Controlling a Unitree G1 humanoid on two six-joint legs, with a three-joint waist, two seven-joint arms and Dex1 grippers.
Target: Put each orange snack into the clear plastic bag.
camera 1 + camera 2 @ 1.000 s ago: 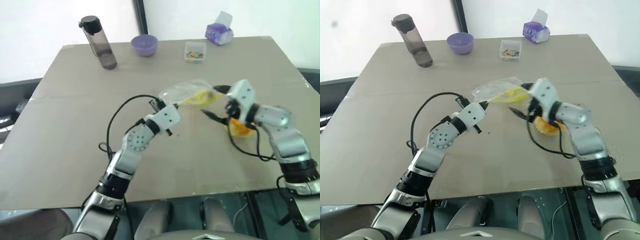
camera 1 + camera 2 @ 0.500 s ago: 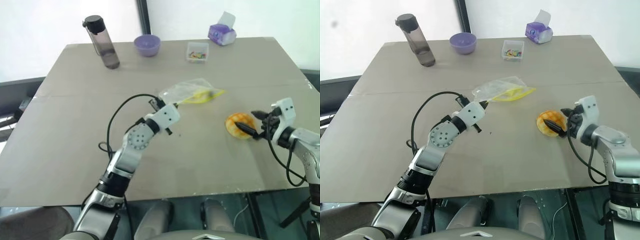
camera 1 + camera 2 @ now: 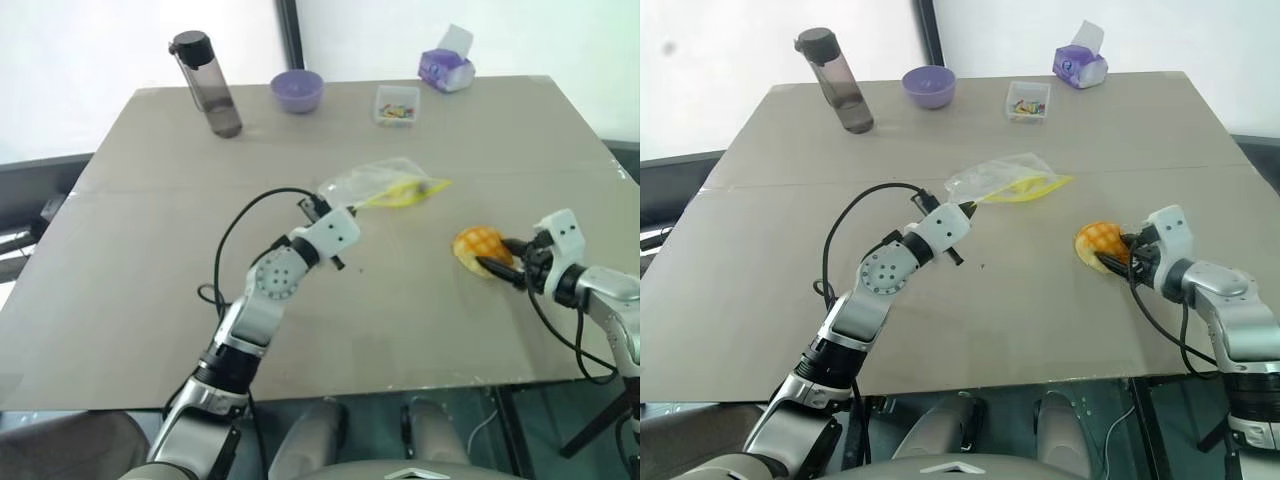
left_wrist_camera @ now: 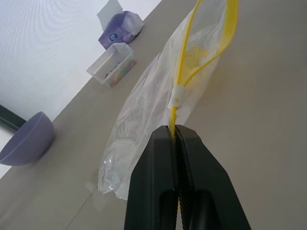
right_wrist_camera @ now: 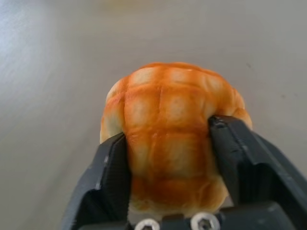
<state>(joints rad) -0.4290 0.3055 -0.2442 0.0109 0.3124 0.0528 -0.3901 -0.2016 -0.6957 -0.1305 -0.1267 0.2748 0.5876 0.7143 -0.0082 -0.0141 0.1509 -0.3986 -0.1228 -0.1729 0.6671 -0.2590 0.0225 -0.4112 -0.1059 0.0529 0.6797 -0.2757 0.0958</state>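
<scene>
Orange snack (image 5: 168, 139) sits on the bench (image 3: 140, 290) toward its right side, and I see my right end effector (image 3: 505, 262) clamped around its sides (grid top facing the wrist camera). The clear plastic bag (image 3: 385, 185) lies mid-bench, well apart; my left end effector (image 4: 175, 136) pinches its yellow seal strip.

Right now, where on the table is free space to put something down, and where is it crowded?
Free: the near part of the table, between the two arms, and the left side below the bottle. Crowded: the far edge with bottle, purple bowl, small clear box and tissue box; also around the clear plastic bag and orange snack.
</scene>
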